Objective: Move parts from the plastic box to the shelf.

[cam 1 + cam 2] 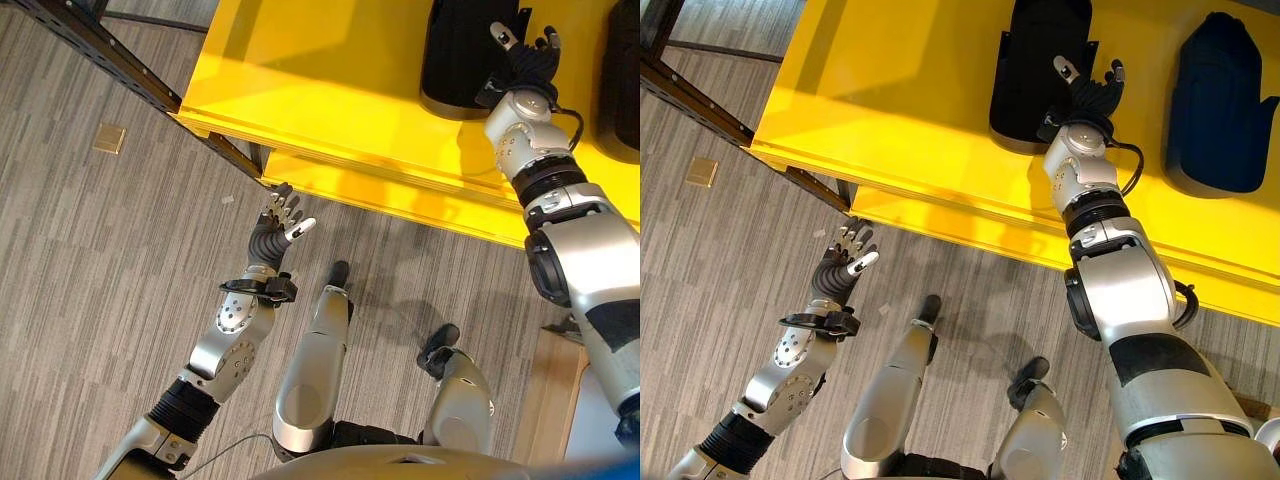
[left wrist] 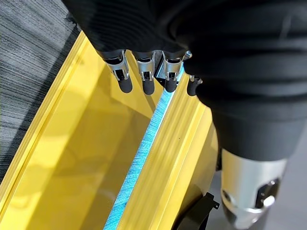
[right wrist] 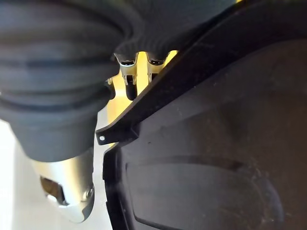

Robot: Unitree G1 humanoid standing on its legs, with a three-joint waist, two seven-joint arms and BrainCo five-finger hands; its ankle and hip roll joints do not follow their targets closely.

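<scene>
Grey striped carpet lies below our yellow shelf [image 1: 920, 110], where two black parts [image 1: 1035, 70] [image 1: 1220, 105] sit well back from the front edge. Our right hand [image 1: 1090, 95], fingers spread, touches the nearer part; a clumsy withdrawal could drag it. Our left hand [image 1: 845, 262] hangs open, empty.

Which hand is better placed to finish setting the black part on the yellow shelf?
Right. The right hand is already over the shelf at the black part; the left hand hangs open above the floor.
</scene>
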